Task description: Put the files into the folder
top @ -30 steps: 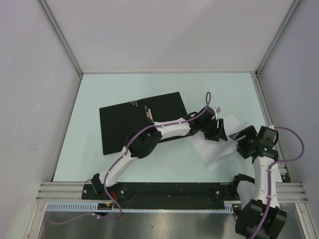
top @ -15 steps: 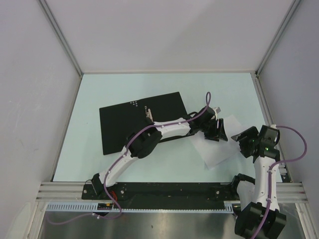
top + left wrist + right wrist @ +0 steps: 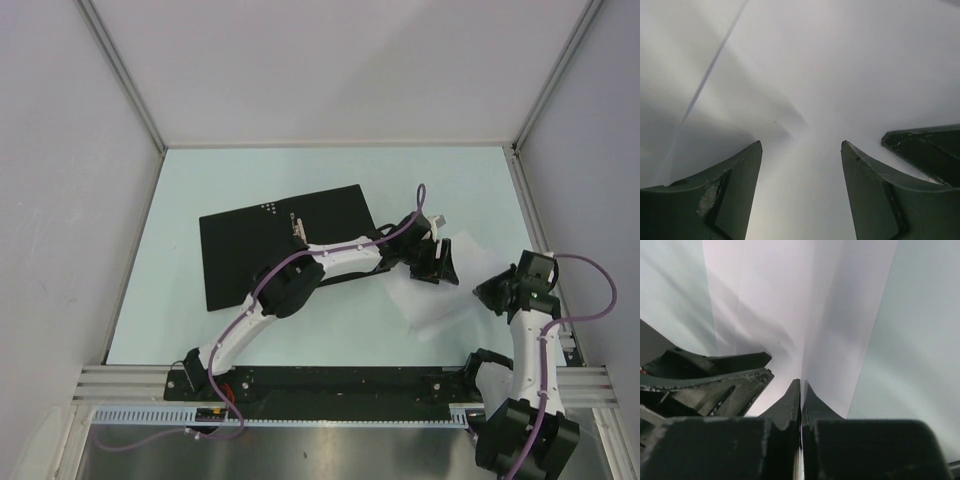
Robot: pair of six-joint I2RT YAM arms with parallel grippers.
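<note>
The folder (image 3: 262,252) lies open on the table's left half, black inside up, with its clip (image 3: 296,228) near the middle. The files (image 3: 432,302) are white sheets to its right. My left gripper (image 3: 437,262) is down on their far part, open, its fingers (image 3: 735,180) spread over white paper (image 3: 840,60). My right gripper (image 3: 488,292) is at the sheets' right edge, shut on a sheet. In the right wrist view the paper (image 3: 790,300) rises in a ridge from the closed right gripper (image 3: 800,385).
Pale green table (image 3: 250,180) with grey walls on three sides. A metal rail (image 3: 340,380) runs along the near edge by the arm bases. The left arm (image 3: 300,280) stretches across the folder's near right corner. The left gripper's fingers (image 3: 715,375) sit close to the right gripper.
My right gripper has closed on the right edge of the paper and turned slightly, and that side of the sheet has lifted. The left gripper's jaws have widened a little, in place.
</note>
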